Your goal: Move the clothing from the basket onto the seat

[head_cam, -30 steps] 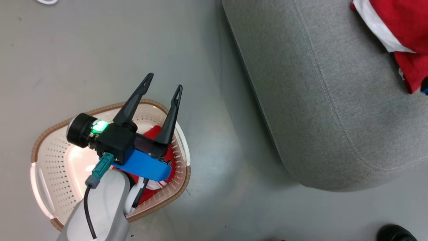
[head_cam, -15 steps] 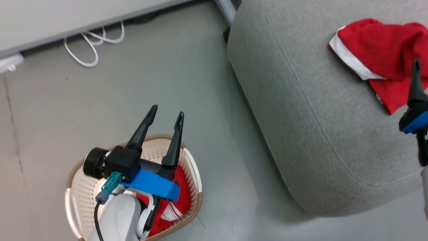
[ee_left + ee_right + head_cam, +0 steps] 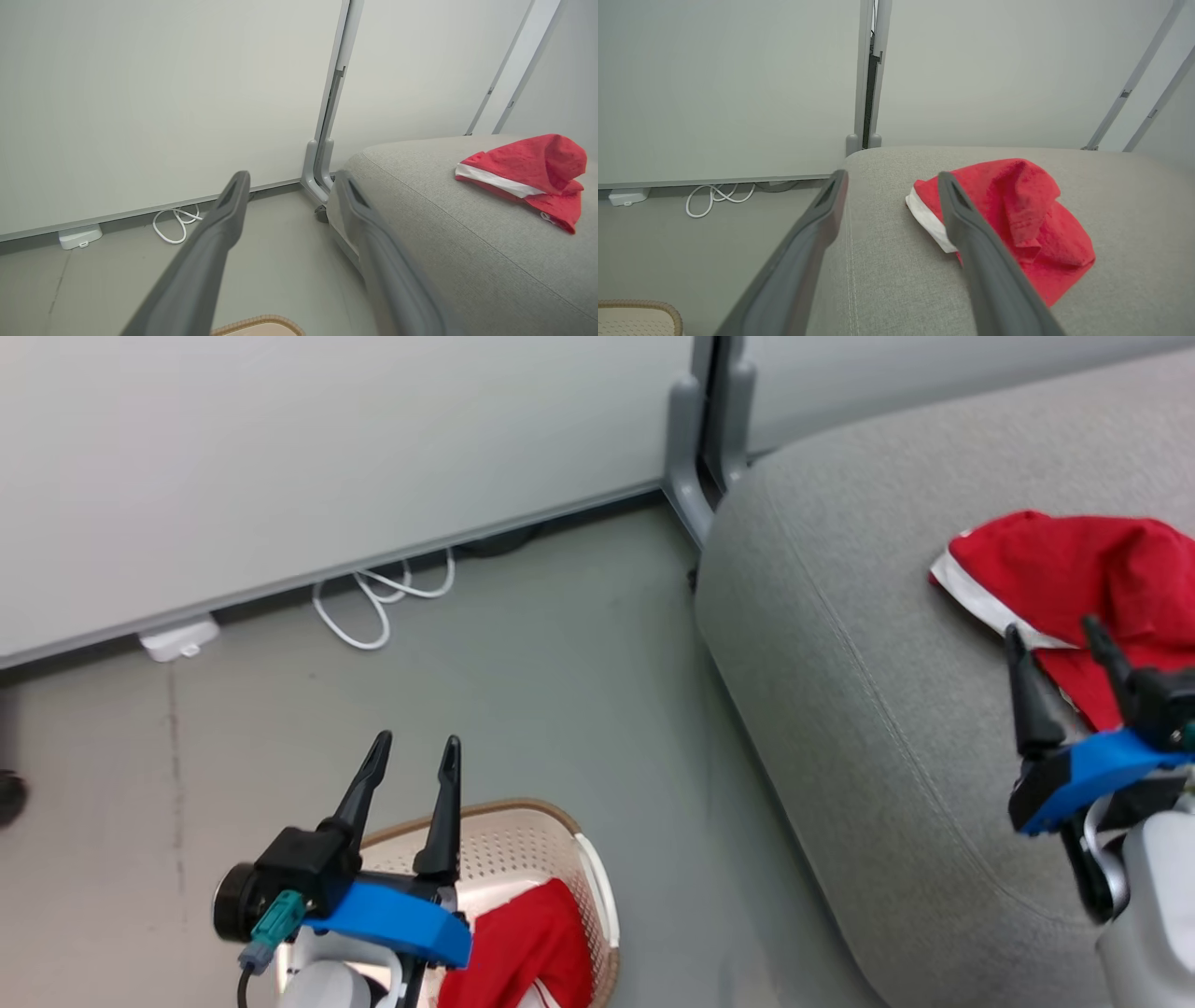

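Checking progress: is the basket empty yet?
Not empty: one red garment lies inside the basket; a second garment lies on the seat.

The left gripper (image 3: 416, 740) and right gripper (image 3: 1050, 627) each have two long, tapering black fingers (image 3: 357, 791) above a bright blue plate (image 3: 392, 922). A teal plug (image 3: 277, 917) juts from the left one's black housing (image 3: 299, 859). The right forearm (image 3: 1153, 915) is smooth pale grey.

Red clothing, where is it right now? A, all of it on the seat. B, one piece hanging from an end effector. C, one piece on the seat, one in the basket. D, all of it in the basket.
C: one red garment lies on the grey seat, and a second red garment sits in the basket.
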Motion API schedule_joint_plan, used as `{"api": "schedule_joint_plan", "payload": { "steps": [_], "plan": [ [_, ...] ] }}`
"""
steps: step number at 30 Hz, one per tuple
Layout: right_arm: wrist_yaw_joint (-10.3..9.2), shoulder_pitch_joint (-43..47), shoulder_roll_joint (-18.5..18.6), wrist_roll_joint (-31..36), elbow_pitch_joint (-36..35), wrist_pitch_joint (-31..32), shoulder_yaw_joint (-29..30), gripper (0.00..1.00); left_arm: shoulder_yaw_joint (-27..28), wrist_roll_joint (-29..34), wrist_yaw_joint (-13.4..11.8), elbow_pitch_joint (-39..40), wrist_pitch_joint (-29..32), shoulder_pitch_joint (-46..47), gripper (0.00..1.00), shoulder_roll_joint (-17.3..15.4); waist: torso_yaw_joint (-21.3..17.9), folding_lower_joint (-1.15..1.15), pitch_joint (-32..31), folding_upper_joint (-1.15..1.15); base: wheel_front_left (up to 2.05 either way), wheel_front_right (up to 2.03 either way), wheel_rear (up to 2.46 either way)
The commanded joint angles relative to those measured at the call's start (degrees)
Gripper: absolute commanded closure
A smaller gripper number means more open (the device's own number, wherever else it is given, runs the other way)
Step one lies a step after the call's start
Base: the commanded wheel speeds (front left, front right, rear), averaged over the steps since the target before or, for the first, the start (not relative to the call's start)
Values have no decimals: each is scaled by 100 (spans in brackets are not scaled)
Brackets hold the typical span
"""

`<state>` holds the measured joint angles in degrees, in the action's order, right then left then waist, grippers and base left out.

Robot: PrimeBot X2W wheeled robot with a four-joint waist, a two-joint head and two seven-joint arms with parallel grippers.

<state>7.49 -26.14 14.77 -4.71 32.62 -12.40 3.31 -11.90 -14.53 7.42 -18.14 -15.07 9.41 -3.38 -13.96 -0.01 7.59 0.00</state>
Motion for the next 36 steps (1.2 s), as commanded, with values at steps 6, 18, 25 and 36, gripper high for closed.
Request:
{"api": "schedule_joint_plan", "payload": {
  "steps": [6,18,25,36],
  "plan": [
    [1,912,-249,132,-1094,158,-26,0,359,18,-45,-107,-15,-326,0,37,589,1,-526,0,0,0,0],
    [1,1918,-730,95,-2147,473,152,0,937,57,-97,-144,-15,-707,0,46,1139,1,-835,0,0,0,0],
    [1,2247,-883,161,-2358,567,115,0,1116,84,-132,-47,-15,-809,0,49,1370,1,-888,0,0,0,0],
    [1,2424,-1044,131,-2457,622,3,0,1208,67,-137,-27,-15,-877,0,49,1452,1,-869,0,0,0,0]
  ]
}}
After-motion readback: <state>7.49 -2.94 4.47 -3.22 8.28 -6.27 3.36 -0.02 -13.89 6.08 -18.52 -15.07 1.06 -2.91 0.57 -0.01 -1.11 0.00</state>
